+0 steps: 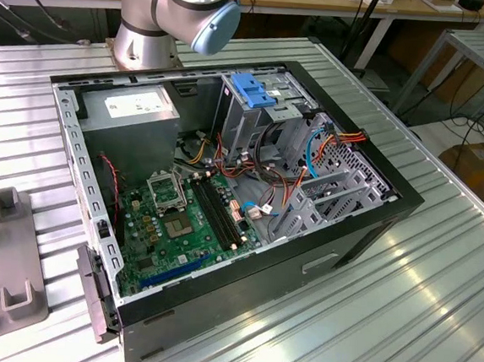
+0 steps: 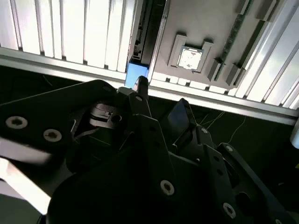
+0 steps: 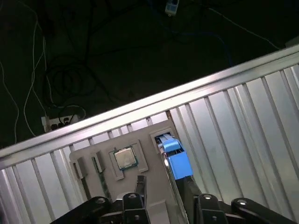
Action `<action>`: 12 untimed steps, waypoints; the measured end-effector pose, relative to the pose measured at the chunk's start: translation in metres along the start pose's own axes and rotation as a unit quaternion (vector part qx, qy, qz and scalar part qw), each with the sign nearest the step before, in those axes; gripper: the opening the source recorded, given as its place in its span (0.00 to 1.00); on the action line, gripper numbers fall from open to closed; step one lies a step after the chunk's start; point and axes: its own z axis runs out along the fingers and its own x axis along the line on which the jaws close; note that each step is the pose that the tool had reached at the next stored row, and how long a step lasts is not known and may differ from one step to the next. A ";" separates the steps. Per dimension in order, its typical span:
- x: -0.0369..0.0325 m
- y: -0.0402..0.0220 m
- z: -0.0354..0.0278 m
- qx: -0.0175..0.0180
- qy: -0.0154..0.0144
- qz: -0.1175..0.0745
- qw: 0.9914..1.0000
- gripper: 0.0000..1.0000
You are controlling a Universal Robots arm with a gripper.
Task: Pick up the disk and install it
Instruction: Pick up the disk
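First wrist view, fingers (image 3: 141, 189) apart, near disk (image 3: 176, 161)

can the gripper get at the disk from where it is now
Likely yes: the disk stands exposed in a slot of the grey tray, the open gripper close by, nothing between them.

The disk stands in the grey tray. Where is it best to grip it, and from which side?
Grip the disk by its blue carrier end, the part that sticks up out of the slot of the grey tray, pinching across its thin faces. Come from above, probably: it stands on edge, so only this end is free.
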 end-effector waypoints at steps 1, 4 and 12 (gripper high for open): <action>0.0000 -0.0001 0.0017 0.007 -0.002 -0.022 1.000 0.45; 0.0000 -0.0001 0.0017 0.007 -0.002 -0.022 1.000 0.45; 0.0000 -0.0001 0.0022 0.011 -0.003 -0.027 1.000 0.45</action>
